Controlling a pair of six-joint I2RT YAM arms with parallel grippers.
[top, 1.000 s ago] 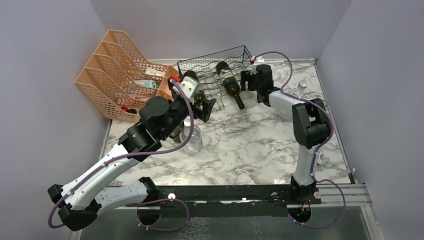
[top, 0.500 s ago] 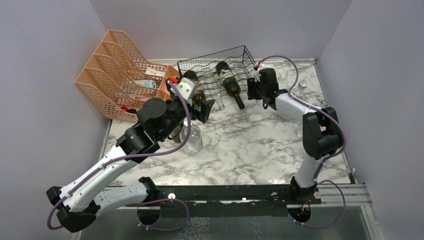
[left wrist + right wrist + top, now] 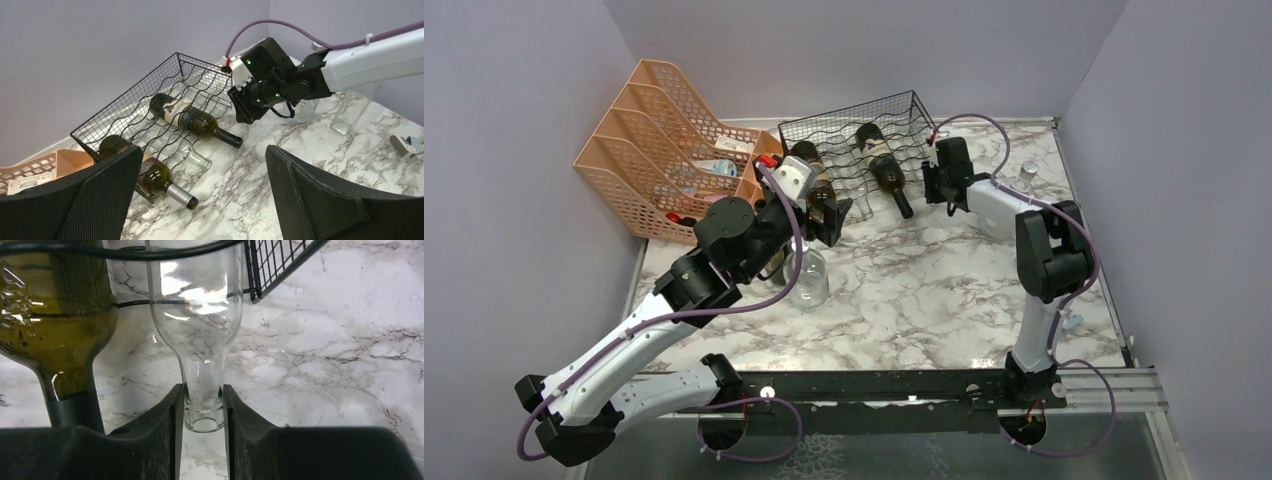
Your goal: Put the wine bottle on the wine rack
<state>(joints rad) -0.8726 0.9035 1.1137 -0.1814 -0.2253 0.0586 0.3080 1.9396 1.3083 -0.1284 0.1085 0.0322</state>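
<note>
The black wire wine rack (image 3: 852, 128) stands at the back of the table with several bottles lying in it. In the right wrist view, a clear glass wine bottle (image 3: 196, 315) lies in the slot at the rack's right end. My right gripper (image 3: 202, 396) is shut on its neck just above the mouth. A green bottle (image 3: 60, 330) with a black cap lies beside it. From above, the right gripper (image 3: 941, 186) sits at the rack's right front corner. My left gripper (image 3: 205, 200) hangs open in front of the rack (image 3: 150, 100), holding nothing, above a silver-capped green bottle (image 3: 157, 177).
A peach-orange mesh file organizer (image 3: 659, 135) stands left of the rack. An upright clear bottle (image 3: 807, 278) is on the marble just under the left arm. Clear glasses (image 3: 350, 110) and a small object (image 3: 406, 146) sit at the right side.
My right gripper has closed on the clear bottle's neck at the rack's right end. The left arm shifted only slightly and stays open.
</note>
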